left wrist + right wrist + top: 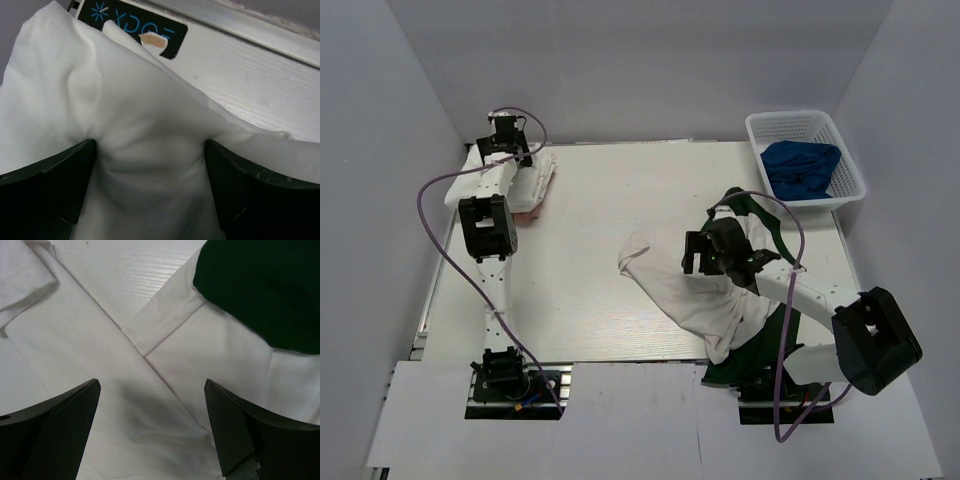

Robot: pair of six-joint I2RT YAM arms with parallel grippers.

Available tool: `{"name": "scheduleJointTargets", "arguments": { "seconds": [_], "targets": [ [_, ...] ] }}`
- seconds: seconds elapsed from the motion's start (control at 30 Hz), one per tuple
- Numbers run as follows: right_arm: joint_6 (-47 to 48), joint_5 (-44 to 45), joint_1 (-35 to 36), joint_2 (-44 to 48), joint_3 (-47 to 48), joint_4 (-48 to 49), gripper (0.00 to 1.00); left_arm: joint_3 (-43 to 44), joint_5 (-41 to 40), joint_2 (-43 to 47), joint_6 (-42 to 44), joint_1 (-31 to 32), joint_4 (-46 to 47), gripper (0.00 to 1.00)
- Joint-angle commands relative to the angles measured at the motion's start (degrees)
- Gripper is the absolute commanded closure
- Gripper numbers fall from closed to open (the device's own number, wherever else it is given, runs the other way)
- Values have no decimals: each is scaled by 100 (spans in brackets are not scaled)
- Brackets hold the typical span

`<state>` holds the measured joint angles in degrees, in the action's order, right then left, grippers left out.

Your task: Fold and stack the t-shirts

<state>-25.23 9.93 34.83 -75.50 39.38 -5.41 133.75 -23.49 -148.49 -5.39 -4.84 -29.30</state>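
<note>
- T-shirt (670, 285), white and dark green, lies crumpled under the right gripper (152, 384), jaws wide apart; closing here may pinch one layer only, skewing the fold.
- Folded bundle (125, 90) bulges up inside the left gripper (150, 145), jaws spread; lifting could snag it.

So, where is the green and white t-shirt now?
Top view: the green and white t-shirt lies on the right side of the table, beneath the open right gripper.

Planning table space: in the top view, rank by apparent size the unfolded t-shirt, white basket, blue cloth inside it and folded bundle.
Largest: unfolded t-shirt.
Then: white basket.
The blue cloth and folded bundle look alike; the left arm hides part of the bundle, so unranked.
</note>
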Motion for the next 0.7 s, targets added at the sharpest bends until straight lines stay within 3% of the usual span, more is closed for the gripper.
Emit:
{"name": "scheduleJointTargets", "arguments": {
  "seconds": [0.0,0.07,0.2,0.33,0.5,0.6,0.67],
  "targets": [
    [124,35,-20,-113,333,216,10,-94,133,-190,-6,-149,432,1],
    [124,96,-29,-175,369,225,10,-332,134,-190,-6,-201,793,1],
    [150,132,-29,-298,518,216,10,300,134,-515,-59,-263,645,1],
    [142,88,-29,-430,624,233,10,-7,308,-261,-59,-316,882,1],
    [247,-17,-11,-448,931,102,10,213,660,869,-129,-263,269,1],
    [195,35,-20,-290,941,14,10,-366,713,1785,-295,-140,267,1],
    [-16,219,-29,-202,1011,-231,10,-455,1350,2568,-533,-140,5,1]
  ]
}}
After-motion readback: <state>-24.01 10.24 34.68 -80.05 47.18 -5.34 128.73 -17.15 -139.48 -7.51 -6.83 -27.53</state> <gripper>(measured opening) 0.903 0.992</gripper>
